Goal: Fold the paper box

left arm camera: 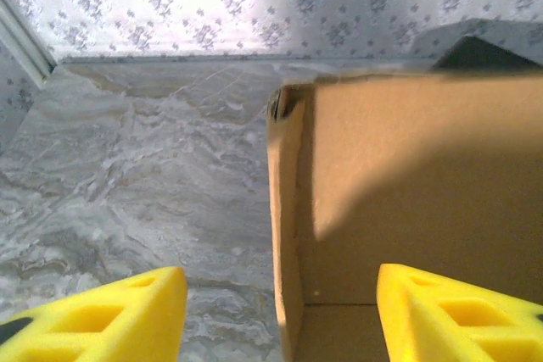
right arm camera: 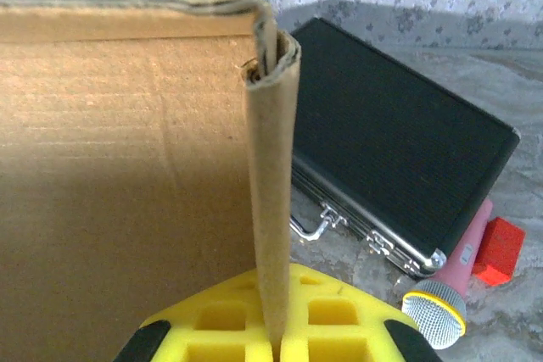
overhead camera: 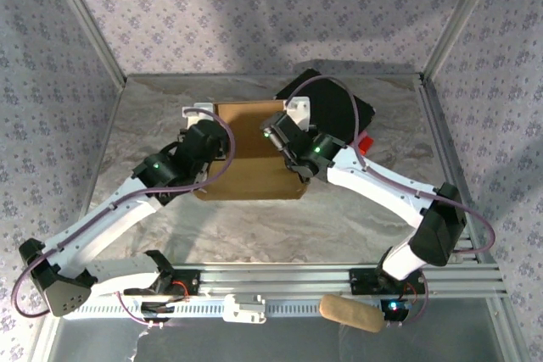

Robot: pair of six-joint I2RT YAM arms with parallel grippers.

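Top view: paper box (overhead camera: 250, 154) sits mid-desk (overhead camera: 254, 226) with walls partly up, black case (overhead camera: 344, 108) touching or just behind its far right corner, left jaws at its left wall, right jaws at its right wall. Left wrist view: left jaws are well apart and grip nothing, one yellow finger (left arm camera: 119, 315) outside the box's left wall (left arm camera: 287, 235), the other inside. Right wrist view: right jaws are clamped on the box's upright wall (right arm camera: 271, 167), with the case (right arm camera: 399, 158), a pink microphone (right arm camera: 450, 286) and a red block (right arm camera: 496, 252) beyond.
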